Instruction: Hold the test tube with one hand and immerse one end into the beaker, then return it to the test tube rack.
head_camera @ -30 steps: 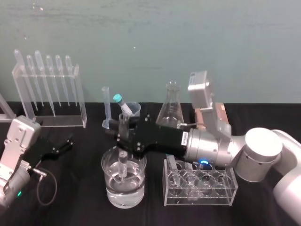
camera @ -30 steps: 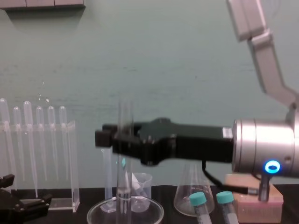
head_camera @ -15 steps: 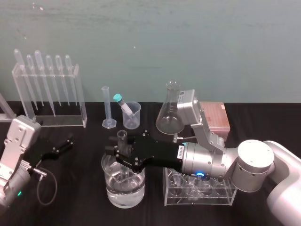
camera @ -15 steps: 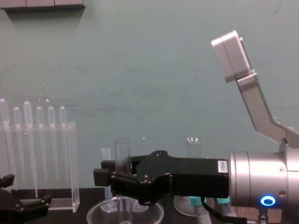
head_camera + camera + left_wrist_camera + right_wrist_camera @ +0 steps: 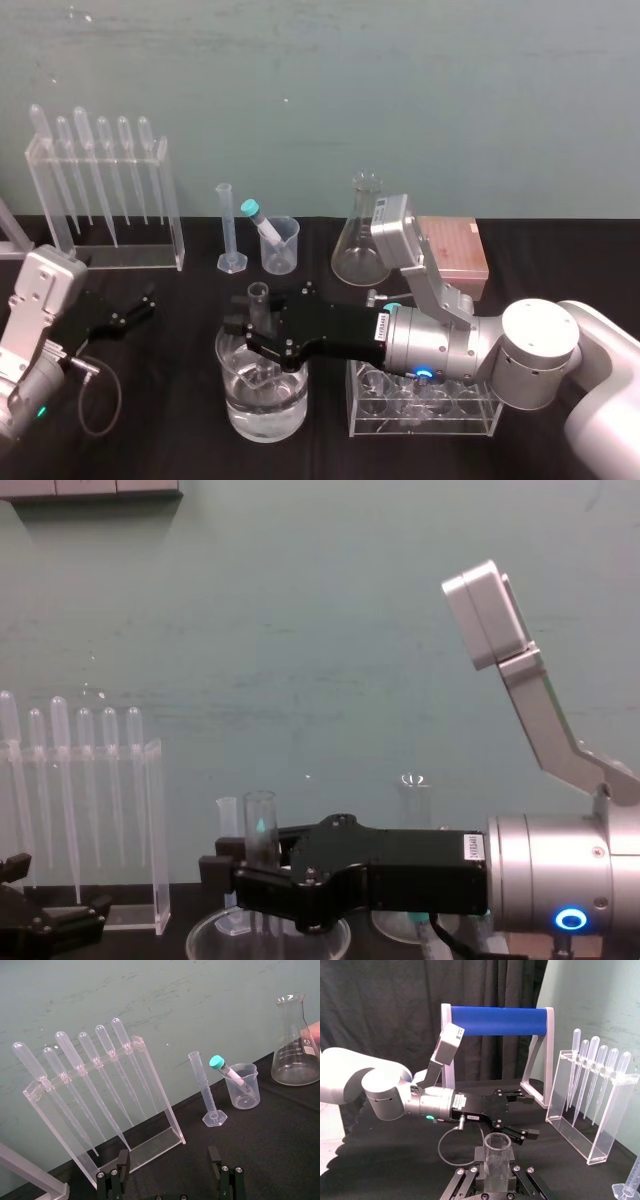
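Two steps remain for you after this one: lift out, then re-rack.

Far left, the left gripper sits parked low over the black tabletop, in front of the pipette stand. Its fingers are spread w/ nothing btwn them, so leave it out of this.

At centre you're in the dip step. The test tube stands upright w/ its open rim just above the right gripper. Its lower end is down inside the beaker, the water-filled one at the front of the table. I can't tell for sure whether the tip is under the waterline, so check that before you call the dip done.

Re the jaws: they're pinching the tube at its upper part, one finger each side, w/ the tube running vert. across them. In the right wrist view the rim sits centred btwn the fingers. The gripper body hangs right over the beaker mouth, close to its rim.

Next move, as I read it:
- If the tip isn't wet, ease down a touch.
- Pull straight up until the tip clears the rim. Avoid sideways drift, b/c glass on glass could knock the beaker.
- Carry right to the test tube rack, which stands just beside the beaker under the right forearm.
- Lower into a free hole.

The conical flask stands behind the rack, apart from that path.
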